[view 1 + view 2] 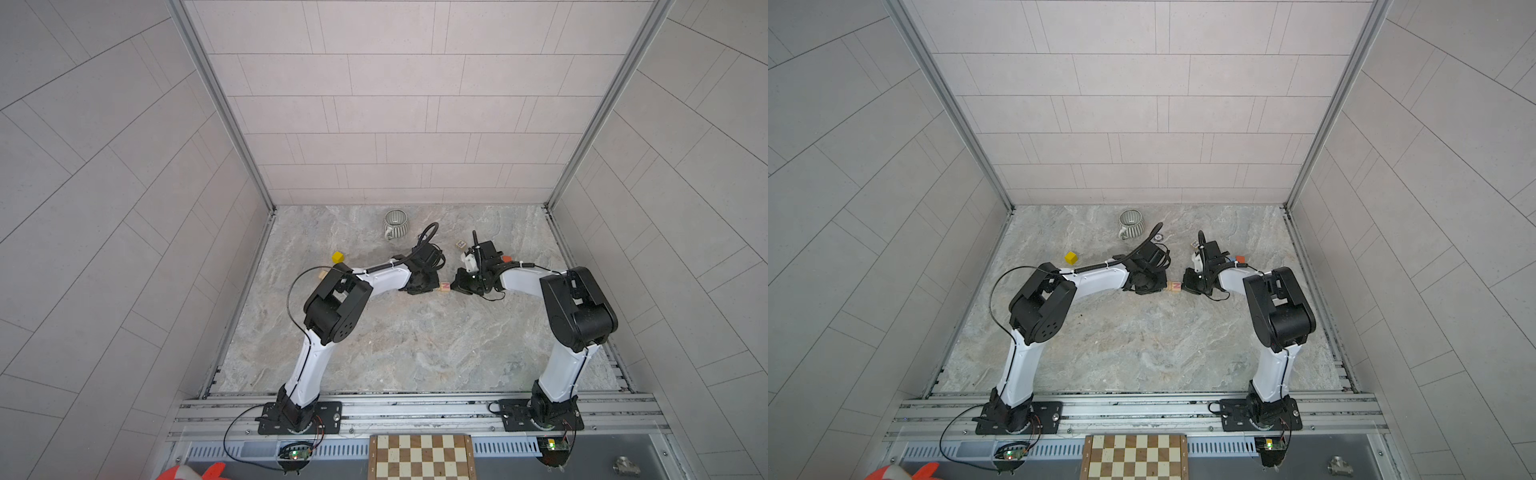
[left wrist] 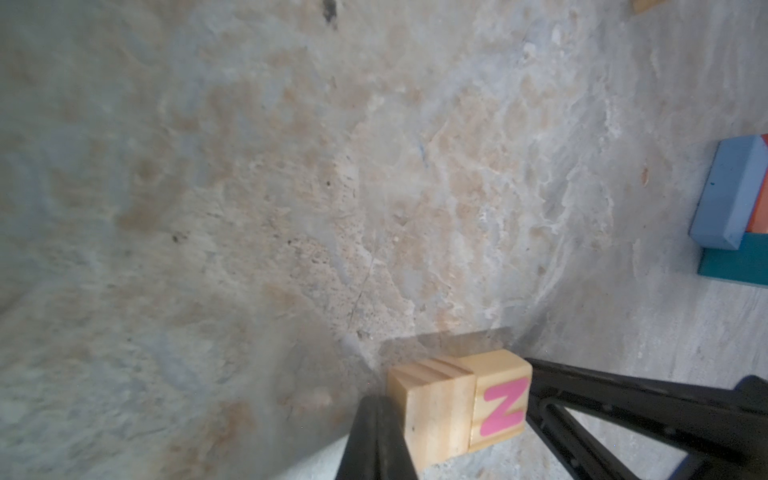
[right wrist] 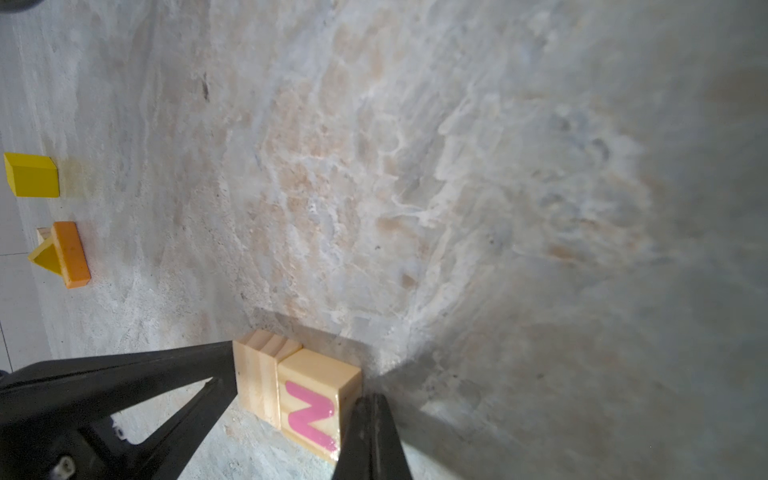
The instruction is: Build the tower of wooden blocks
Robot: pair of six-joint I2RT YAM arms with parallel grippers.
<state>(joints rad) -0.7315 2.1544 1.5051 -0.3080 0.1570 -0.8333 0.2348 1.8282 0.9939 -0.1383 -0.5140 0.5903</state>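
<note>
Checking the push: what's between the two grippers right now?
Two wooden cubes, touching side by side: a plain cube against the left gripper, a pink-N cube against the right gripper. Both wrist views show it.

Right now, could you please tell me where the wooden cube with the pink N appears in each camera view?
In a top view: N cube mid-picture, nearer and right of the grey cup.
In a top view: same place.
Left wrist: close up, pink N showing.
Right wrist: close up, pink N showing.
Shared landmark: the plain wood cube touching its side.
</note>
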